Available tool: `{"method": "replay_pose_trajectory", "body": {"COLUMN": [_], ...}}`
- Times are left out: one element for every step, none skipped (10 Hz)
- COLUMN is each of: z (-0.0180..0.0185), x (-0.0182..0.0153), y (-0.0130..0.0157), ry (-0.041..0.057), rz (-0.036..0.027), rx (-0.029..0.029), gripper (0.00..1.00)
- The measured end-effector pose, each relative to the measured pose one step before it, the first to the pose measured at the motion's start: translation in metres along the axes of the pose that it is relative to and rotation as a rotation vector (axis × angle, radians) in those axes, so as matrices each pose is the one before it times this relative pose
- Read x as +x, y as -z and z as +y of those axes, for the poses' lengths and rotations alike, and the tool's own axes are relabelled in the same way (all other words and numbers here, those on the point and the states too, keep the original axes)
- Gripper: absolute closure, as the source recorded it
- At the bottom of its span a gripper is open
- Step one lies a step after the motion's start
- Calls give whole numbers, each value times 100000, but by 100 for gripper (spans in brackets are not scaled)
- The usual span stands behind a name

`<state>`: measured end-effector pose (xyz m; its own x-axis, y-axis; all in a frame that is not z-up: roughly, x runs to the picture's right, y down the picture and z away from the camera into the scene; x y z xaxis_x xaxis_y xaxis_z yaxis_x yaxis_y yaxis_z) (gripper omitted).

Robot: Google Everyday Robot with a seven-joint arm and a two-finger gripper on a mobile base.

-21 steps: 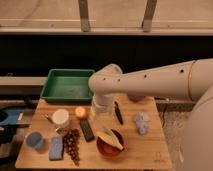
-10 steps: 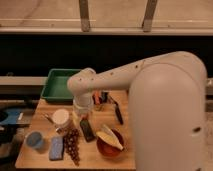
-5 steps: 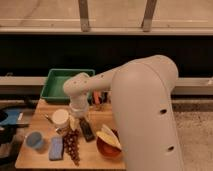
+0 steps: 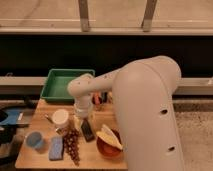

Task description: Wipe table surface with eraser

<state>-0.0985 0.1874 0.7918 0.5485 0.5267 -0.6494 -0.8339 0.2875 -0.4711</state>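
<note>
The table surface (image 4: 91, 156) is a light-brown wooden board at the lower left. The eraser (image 4: 88, 131), a small black flat block, lies on it near the middle, between a bunch of grapes and a bowl. My gripper (image 4: 80, 120) hangs from the white wrist just above and to the left of the eraser's far end, close to the table. My large white arm hides the right part of the table.
A green tray (image 4: 56, 93) sits at the table's back left. A white cup (image 4: 60, 117), a blue cup, a blue-grey sponge (image 4: 56, 148), dark grapes (image 4: 73, 146) and an orange bowl with yellow food (image 4: 109, 142) surround the eraser.
My arm has swung left and closer to the camera, now covering the table's right side. The gripper has moved left to just above the eraser. The objects have not moved.
</note>
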Motion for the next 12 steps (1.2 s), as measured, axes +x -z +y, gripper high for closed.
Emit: {"method": "replay_pose_trajectory", "body": {"z": [-645,-318,106,187,-43,-90,-10,108,-147,-183,-17,9], "x": [189,42,-22,-49,20,16,21,12,172,135,38,-65], "y": [-45,33,-6,-47,11,65,-10,-68,-201,-257,-442,-579], "ry": [-1547,-586,180,342,-63,-146,102,97,-545,-553,-271,-300], "rz": [-50,-283,40,83,-3,-27,479,205,411,354,669,724], "rx": [-380,-114,-14,-55,8,71,496,48,59,-186,-374,-1024], "gripper": [38,38,38,38,38,38,38,38,38,38,38,38]}}
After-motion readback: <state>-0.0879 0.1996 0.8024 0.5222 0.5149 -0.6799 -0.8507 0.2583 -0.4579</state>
